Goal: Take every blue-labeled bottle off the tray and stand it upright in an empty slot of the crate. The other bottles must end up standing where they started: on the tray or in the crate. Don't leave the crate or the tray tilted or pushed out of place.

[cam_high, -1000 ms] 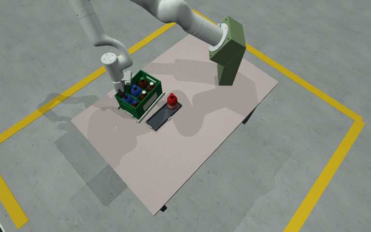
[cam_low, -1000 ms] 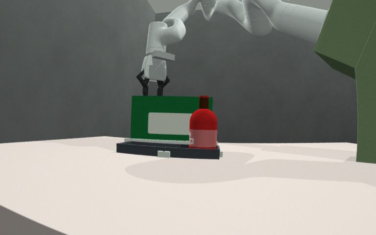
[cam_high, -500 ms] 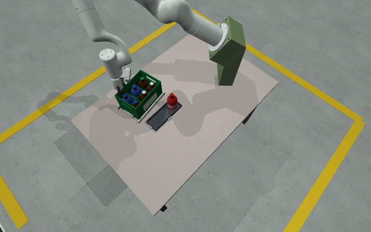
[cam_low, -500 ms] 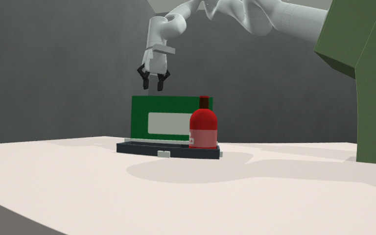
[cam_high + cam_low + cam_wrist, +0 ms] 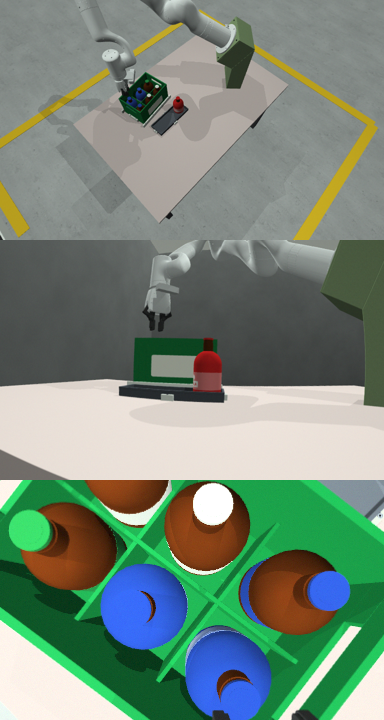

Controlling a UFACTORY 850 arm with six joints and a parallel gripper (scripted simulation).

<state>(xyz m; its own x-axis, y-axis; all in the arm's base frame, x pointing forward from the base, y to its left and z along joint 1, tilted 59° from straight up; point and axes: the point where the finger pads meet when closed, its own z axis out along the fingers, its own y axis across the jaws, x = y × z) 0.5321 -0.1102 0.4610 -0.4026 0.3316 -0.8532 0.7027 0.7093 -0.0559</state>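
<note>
The hand (image 5: 156, 325) hangs in the air above the left end of the green crate (image 5: 143, 358) in the exterior view, its two dark fingers (image 5: 152, 324) pointing down with only a narrow gap between them and nothing gripped; it touches no bottle and sits clear of the crate's top edge. In the wrist view the fingertips just peek in at the bottom edge of the frame, directly over the blue bottle (image 5: 228, 672) standing in the lower-middle compartment. A second blue bottle (image 5: 143, 606) stands in the cell up and to the left of it. To the right, a brown bottle with a blue cap (image 5: 295, 591) fills another slot; a brown bottle with a white cap (image 5: 207, 525) occupies the upper middle, a brown bottle with a green cap (image 5: 65, 542) the upper left, and one more brown bottle (image 5: 127, 495) is cut off by the top edge. All six compartments hold upright bottles. In the top view the dark tray (image 5: 164, 124) lies just beside the crate to its lower right, with the red bottle (image 5: 178, 105) standing upright at the tray's upper end. Both rest on the pale tabletop (image 5: 175, 158), and the arm's green pedestal (image 5: 237, 56) stands at the upper right.
</note>
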